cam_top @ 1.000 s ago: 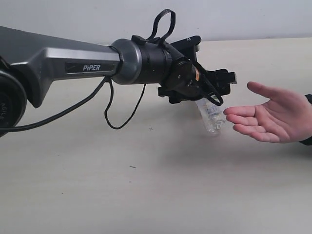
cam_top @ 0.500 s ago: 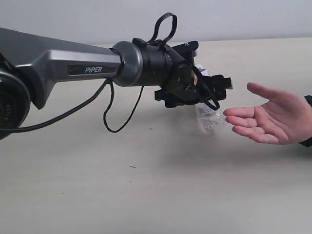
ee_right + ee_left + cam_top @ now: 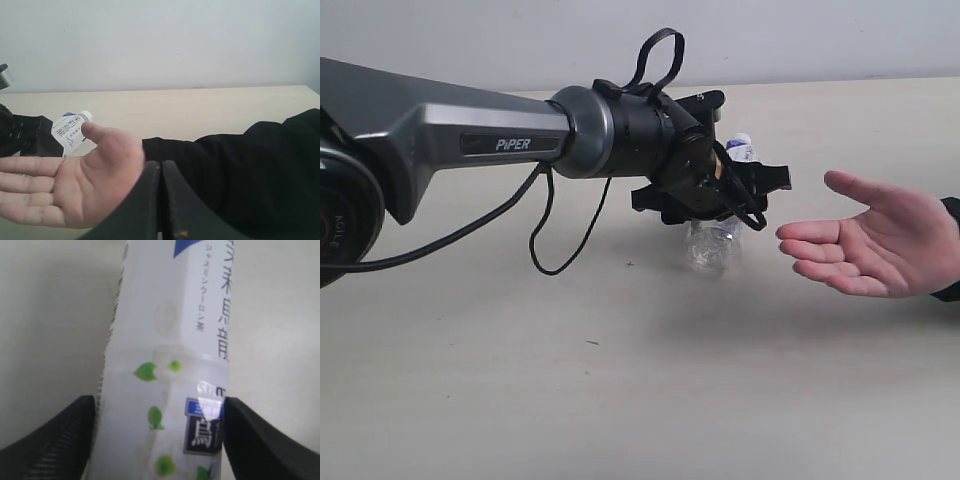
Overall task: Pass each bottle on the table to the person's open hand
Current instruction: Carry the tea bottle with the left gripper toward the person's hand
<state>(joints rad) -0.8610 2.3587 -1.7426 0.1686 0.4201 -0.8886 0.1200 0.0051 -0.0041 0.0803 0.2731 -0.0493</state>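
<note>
Handover approx. half done: left end effector [image 3: 720, 195] clamped on bottle [image 3: 710, 245], over surface [image 3: 620, 400] nr far edge, just short of open hand [image 3: 865, 245]; release pending.

Looking side-on across the table [image 3: 620, 400] from outside; framing the bottle [image 3: 165, 365] closely from left wrist; facing the shared hand [image 3: 75, 175] from right wrist.

Left tool [image 3: 725, 195] clamped tight, right tool [image 3: 161, 200] with fingers pressed together.

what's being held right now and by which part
The left gripper clamps a bottle by its labelled middle; the right gripper is shut on nothing.
</note>
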